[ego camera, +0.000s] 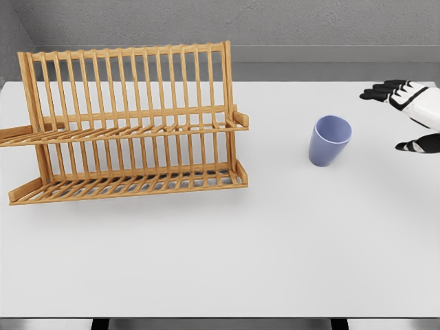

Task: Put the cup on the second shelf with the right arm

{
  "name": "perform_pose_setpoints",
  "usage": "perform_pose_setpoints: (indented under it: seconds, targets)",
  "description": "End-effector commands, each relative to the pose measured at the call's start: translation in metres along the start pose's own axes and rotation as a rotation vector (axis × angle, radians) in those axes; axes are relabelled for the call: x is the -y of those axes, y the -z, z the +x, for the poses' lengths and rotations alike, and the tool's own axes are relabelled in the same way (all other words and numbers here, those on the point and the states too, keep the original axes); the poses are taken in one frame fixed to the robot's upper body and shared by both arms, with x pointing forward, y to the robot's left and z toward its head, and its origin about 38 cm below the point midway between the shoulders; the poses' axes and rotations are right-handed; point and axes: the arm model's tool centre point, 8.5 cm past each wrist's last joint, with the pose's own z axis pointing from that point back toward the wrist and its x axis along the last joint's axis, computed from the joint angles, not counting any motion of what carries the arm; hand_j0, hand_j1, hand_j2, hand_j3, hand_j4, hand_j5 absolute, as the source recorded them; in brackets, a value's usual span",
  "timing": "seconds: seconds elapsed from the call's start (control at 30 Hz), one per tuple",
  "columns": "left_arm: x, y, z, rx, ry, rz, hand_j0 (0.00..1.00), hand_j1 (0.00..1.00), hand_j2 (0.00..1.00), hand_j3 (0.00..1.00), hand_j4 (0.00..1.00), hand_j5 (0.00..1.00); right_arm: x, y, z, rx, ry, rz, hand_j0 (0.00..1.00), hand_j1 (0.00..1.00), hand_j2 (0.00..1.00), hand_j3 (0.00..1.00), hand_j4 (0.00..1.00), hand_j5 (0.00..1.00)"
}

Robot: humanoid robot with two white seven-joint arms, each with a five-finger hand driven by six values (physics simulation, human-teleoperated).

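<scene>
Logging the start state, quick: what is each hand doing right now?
Right hand: open, fingers spread, holding nothing, apart from the cup.
Left hand: not in view.

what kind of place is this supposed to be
Probably a simulated kitchen-style test bench: a wooden dish rack and a blue cup stand on a plain white table, with the robot's right hand open beside the cup.

I see a rack (130,127) of pale wood, its slats smooth with a faint grain and a soft sheen. The cup (329,140) looks like matt lavender-blue plastic or ceramic; I cannot tell which. My table (220,261) is a plain white, smooth and matt. The right hand (411,113) has glossy white shells and black, duller fingers (378,93).
</scene>
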Motion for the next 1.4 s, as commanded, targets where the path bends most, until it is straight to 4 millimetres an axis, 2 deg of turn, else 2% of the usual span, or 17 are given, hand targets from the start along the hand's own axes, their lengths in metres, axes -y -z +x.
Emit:
perform_pose_setpoints:
  seconds: [0.0, 0.1, 0.13, 0.2, 0.27, 0.33, 0.43, 0.53, 0.67, 0.83, 0.93, 1.0, 1.13, 1.37]
  targets:
    - [0.0, 0.0, 0.0, 0.0, 0.0, 0.0, 1.0, 1.0, 1.0, 1.0, 1.0, 1.0, 0.001, 0.0, 0.001, 0.002, 0.003, -0.001, 1.0, 1.0, 1.0, 1.0, 1.0, 1.0]
    - [0.0, 0.0, 0.0, 0.0, 0.0, 0.0, 1.0, 1.0, 1.0, 1.0, 1.0, 1.0, 0.015, -0.011, -0.005, -0.021, -0.027, 0.009, 1.0, 1.0, 1.0, 1.0, 1.0, 1.0]
    - [0.0, 0.0, 0.0, 0.0, 0.0, 0.0, 1.0, 1.0, 1.0, 1.0, 1.0, 1.0, 0.014, -0.011, -0.006, -0.023, -0.026, 0.012, 1.0, 1.0, 1.0, 1.0, 1.0, 1.0]
    - [0.0, 0.0, 0.0, 0.0, 0.0, 0.0, 1.0, 1.0, 1.0, 1.0, 1.0, 1.0, 0.008, -0.007, -0.006, -0.024, -0.047, 0.091, 1.0, 1.0, 1.0, 1.0, 1.0, 1.0]
    - [0.0, 0.0, 0.0, 0.0, 0.0, 0.0, 1.0, 1.0, 1.0, 1.0, 1.0, 1.0, 0.011, 0.001, -0.006, -0.016, -0.088, 0.304, 1.0, 1.0, 1.0, 1.0, 1.0, 1.0]
    - [0.0, 0.0, 0.0, 0.0, 0.0, 0.0, 1.0, 1.0, 1.0, 1.0, 1.0, 1.0, 0.02, 0.008, -0.005, -0.006, -0.106, 0.288, 1.0, 1.0, 1.0, 1.0, 1.0, 1.0]
    - [0.0, 0.0, 0.0, 0.0, 0.0, 0.0, 1.0, 1.0, 1.0, 1.0, 1.0, 1.0, 0.012, 0.063, -0.023, 0.018, -0.053, 0.315, 1.0, 1.0, 1.0, 1.0, 1.0, 1.0]
    - [0.0, 0.0, 0.0, 0.0, 0.0, 0.0, 1.0, 1.0, 1.0, 1.0, 1.0, 1.0, -0.002, 0.084, -0.015, 0.062, -0.043, 0.353, 1.0, 1.0, 1.0, 1.0, 1.0, 1.0]
    - [0.0, 0.0, 0.0, 0.0, 0.0, 0.0, 1.0, 1.0, 1.0, 1.0, 1.0, 1.0, -0.012, 0.087, -0.02, 0.05, -0.031, 0.389, 1.0, 1.0, 1.0, 1.0, 1.0, 1.0]
    - [0.0, 0.0, 0.0, 0.0, 0.0, 0.0, 1.0, 1.0, 1.0, 1.0, 1.0, 1.0, -0.007, 0.094, -0.017, 0.065, -0.053, 0.402, 1.0, 1.0, 1.0, 1.0, 1.0, 1.0]
    - [0.0, 0.0, 0.0, 0.0, 0.0, 0.0, 1.0, 1.0, 1.0, 1.0, 1.0, 1.0, 0.002, 0.107, -0.017, 0.071, -0.058, 0.383, 1.0, 1.0, 1.0, 1.0, 1.0, 1.0]
    - [0.0, 0.0, 0.0, 0.0, 0.0, 0.0, 1.0, 1.0, 1.0, 1.0, 1.0, 1.0, -0.004, 0.119, -0.017, 0.079, -0.045, 0.396, 1.0, 1.0, 1.0, 1.0, 1.0, 1.0]
    - [0.0, 0.0, 0.0, 0.0, 0.0, 0.0, 1.0, 1.0, 1.0, 1.0, 1.0, 1.0, -0.019, 0.123, -0.022, 0.067, -0.018, 0.425, 1.0, 1.0, 1.0, 1.0, 1.0, 1.0]
    - [0.0, 0.0, 0.0, 0.0, 0.0, 0.0, 1.0, 1.0, 1.0, 1.0, 1.0, 1.0, -0.032, 0.123, -0.025, 0.059, 0.001, 0.458, 1.0, 1.0, 1.0, 1.0, 1.0, 1.0]
